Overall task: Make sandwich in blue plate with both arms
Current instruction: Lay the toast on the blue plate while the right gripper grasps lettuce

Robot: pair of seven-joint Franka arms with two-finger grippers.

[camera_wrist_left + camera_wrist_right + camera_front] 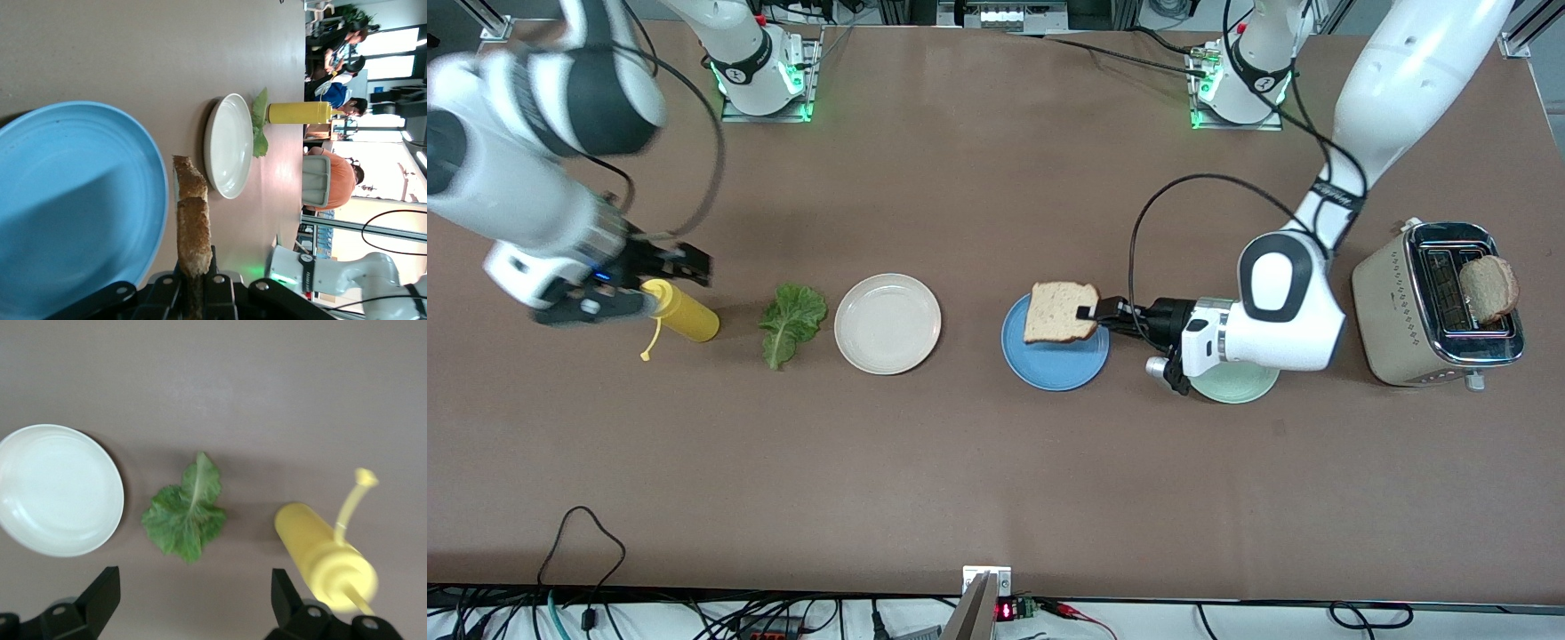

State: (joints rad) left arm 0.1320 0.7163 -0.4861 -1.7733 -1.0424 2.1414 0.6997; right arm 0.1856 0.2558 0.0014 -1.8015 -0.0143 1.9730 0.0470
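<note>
**Bread slice held over the blue plate**

While the left gripper (pixel 1092 313) pinches a pale, brown-crusted bread slice (pixel 1059 311) over the glossy blue plate (pixel 1055 363), the right gripper (pixel 660 267) hangs jaws wide above the yellow squeeze bottle (pixel 684 311), beside the lettuce leaf (pixel 791 322).

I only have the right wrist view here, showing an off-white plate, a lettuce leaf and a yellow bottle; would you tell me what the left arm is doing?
Observer: The left gripper is shut on a bread slice, held over the blue plate.
Operator: Thank you. Is any bread on that plate yet?
Observer: No, the left wrist view shows the plate bare under the slice.
Operator: Is there a second slice anywhere?
Observer: Yes, one stands in the toaster at the left arm's end of the table.
Operator: And where is my gripper?
Observer: The right gripper is open, over the yellow bottle.
</note>
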